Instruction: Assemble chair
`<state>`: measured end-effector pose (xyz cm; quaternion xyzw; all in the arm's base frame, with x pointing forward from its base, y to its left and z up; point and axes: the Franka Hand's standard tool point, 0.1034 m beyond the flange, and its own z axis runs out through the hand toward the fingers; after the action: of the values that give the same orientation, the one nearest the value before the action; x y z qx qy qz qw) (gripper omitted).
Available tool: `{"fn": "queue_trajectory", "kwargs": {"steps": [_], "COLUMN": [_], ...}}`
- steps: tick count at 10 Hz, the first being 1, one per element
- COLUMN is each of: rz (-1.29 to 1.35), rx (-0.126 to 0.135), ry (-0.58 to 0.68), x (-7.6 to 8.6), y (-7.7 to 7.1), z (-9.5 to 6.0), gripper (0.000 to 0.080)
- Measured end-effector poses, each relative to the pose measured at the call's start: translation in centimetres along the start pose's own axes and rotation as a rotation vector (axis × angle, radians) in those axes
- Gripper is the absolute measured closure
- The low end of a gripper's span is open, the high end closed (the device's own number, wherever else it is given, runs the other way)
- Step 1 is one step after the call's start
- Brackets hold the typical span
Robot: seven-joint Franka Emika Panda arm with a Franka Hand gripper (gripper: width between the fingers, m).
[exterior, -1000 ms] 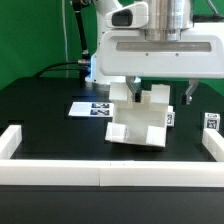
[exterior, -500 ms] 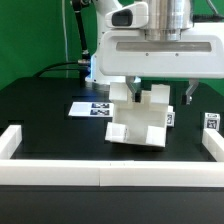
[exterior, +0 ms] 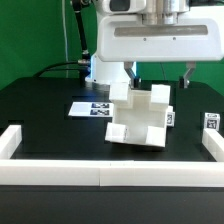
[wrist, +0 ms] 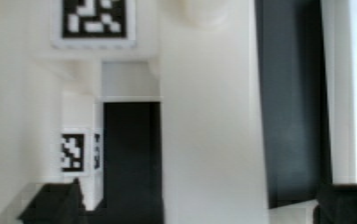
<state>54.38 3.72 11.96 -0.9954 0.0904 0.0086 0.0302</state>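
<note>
The chair (exterior: pixel 140 118) stands in the middle of the black table (exterior: pixel 40 100), already joined into one blocky piece, so most work seems done. The gripper (exterior: pixel 160 82) hangs above it, wide open, with nothing gripped. Two small tagged pieces are perhaps still to be added.

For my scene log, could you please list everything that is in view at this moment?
chair: one, partly built, white with tags, centre of the scene.
small tagged pieces: two, white, one by the exterior view's right rail, one just behind the chair's right side.
marker board: one, white, behind the chair toward the exterior view's left.
border rails: several, white, near edge and both sides.
table: one, black, under everything.
cables: several, mostly black, far back.
arm: one, white, above the chair.
pincer: one, dark fingers, open and empty, above the chair.
</note>
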Motion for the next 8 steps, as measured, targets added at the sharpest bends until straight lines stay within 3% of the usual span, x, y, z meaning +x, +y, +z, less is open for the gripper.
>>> {"fn": "queue_trajectory", "kwargs": {"steps": [8], "rz": [0.014], "rx": [-0.004], "ry": [-0.010], "x": [-0.81], "y": [0.99], "z": [0.22], "gripper": [0.0150]}}
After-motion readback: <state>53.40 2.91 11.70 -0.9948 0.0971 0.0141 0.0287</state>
